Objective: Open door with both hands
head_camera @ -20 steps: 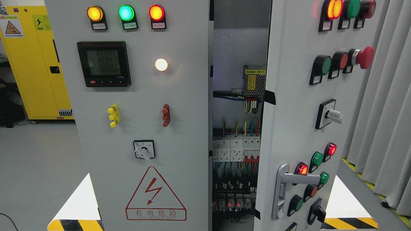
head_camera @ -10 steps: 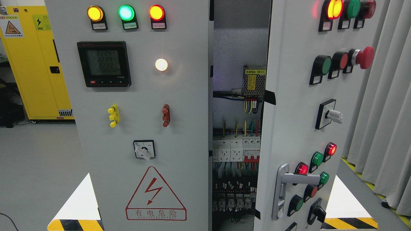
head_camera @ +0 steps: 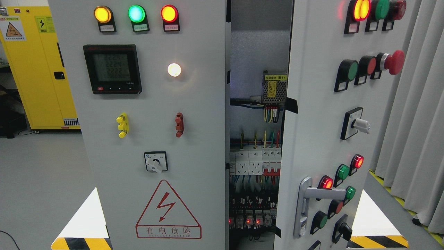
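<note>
my robot hands: neither one shows in the head view, so i cannot tell whether they are open, closed or holding anything.
right door (head_camera: 319, 114): swung partly open toward me, its free edge apart from the left panel, leaving a tall gap.
door handle (head_camera: 308, 205): silver lever low on the right door, with its bar pointing right, among red and green lit buttons.
red mushroom button (head_camera: 393, 62): juts out high on the right door, beside a green and a red button.
left panel (head_camera: 201, 104): grey and flat, facing me squarely.
indicator lamps (head_camera: 136, 14): amber, green and red in a row at the top of the left panel, all lit.
meter (head_camera: 112, 68): black-framed display below the lamps, with a glowing white lamp to its right.
warning triangle (head_camera: 168, 210): red lightning sign with chinese print, low on the left panel under a rotary switch.
cabinet interior (head_camera: 256, 163): rows of white breakers, coloured wires and a small mesh-covered power unit above.
yellow cabinet (head_camera: 38, 69): stands at far left on the floor.
floor (head_camera: 38, 180): plain grey, with hazard-striped corners at the bottom.
curtain (head_camera: 416, 114): grey folds at far right.
</note>
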You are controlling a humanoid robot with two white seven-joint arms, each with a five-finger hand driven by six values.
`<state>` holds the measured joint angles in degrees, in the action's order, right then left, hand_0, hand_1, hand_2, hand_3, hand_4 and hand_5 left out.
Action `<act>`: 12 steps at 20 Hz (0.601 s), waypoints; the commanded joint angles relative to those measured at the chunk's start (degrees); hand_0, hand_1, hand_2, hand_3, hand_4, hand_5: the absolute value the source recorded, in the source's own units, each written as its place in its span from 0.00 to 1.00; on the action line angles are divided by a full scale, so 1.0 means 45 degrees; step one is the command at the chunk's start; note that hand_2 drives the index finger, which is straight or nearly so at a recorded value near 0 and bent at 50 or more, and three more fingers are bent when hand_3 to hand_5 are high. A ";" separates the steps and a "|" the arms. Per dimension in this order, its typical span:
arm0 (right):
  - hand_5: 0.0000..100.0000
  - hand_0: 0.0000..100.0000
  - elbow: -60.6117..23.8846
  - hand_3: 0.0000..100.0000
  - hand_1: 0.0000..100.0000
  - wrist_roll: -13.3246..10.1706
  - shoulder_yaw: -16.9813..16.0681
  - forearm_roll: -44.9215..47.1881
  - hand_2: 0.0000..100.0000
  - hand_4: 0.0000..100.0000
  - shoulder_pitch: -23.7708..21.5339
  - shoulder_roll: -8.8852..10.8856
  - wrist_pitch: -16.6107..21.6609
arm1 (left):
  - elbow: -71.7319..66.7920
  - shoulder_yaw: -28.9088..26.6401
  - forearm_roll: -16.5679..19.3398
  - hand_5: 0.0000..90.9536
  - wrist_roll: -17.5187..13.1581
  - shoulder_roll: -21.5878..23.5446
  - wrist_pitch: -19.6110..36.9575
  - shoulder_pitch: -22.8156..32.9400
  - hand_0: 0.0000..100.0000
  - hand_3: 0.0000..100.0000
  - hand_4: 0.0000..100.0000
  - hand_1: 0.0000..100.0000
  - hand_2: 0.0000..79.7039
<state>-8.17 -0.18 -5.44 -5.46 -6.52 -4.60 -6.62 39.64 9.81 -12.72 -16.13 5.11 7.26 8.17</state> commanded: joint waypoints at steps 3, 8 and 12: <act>0.00 0.21 -0.0001 0.00 0.09 0.0000 -0.0001 -0.0016 0.00 0.00 -0.0015 0.0027 0.0006 | 0.7219 0.0281 -0.1782 0.00 -0.1962 0.2905 0.0007 0.0488 0.00 0.00 0.00 0.00 0.00; 0.00 0.21 0.0018 0.00 0.10 0.0000 -0.0001 -0.0016 0.00 0.00 -0.0015 0.0046 0.0006 | 1.0168 0.1177 -0.2774 0.00 -0.1610 0.5012 0.0007 0.0781 0.00 0.00 0.00 0.00 0.00; 0.00 0.21 0.0018 0.00 0.13 0.0000 -0.0001 0.0003 0.00 0.00 -0.0015 0.0046 0.0006 | 1.1909 0.1296 -0.3813 0.00 -0.1998 0.5992 0.0007 0.0859 0.00 0.00 0.00 0.00 0.00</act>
<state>-8.13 -0.18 -5.45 -5.51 -6.59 -4.48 -6.62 68.13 12.47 -24.24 -23.90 18.42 7.31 11.20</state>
